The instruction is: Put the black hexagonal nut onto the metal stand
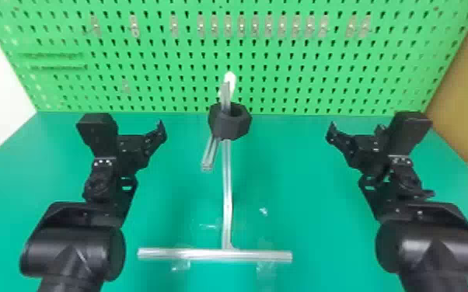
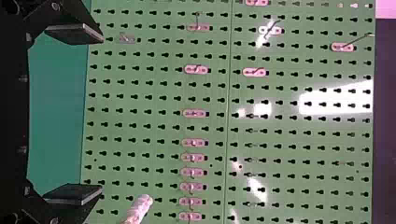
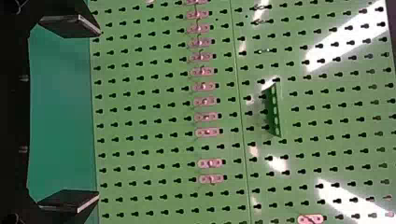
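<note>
Left gripper [image 1: 138, 130] and right gripper [image 1: 355, 129]: jaws of both are wide apart. Black nut [image 1: 220, 126] sits between grippers, well apart from each, around post of metal stand [image 1: 227, 186].

Locate the metal stand [image 1: 227, 194] at mid-table [image 1: 303, 174], crossbar [image 1: 213, 254] nearest and set left to right. Note tape [image 1: 180, 265] at the crossbar. Find the nut [image 1: 230, 126] around a bar of the stand, below the bar's upper end. Note the left end effector [image 1: 137, 130] left of the nut, the right end effector [image 1: 355, 130] right of it, both well apart from it. Find the pegboard [image 1: 159, 48] behind the table, with hooks [image 1: 228, 25] on it.
</note>
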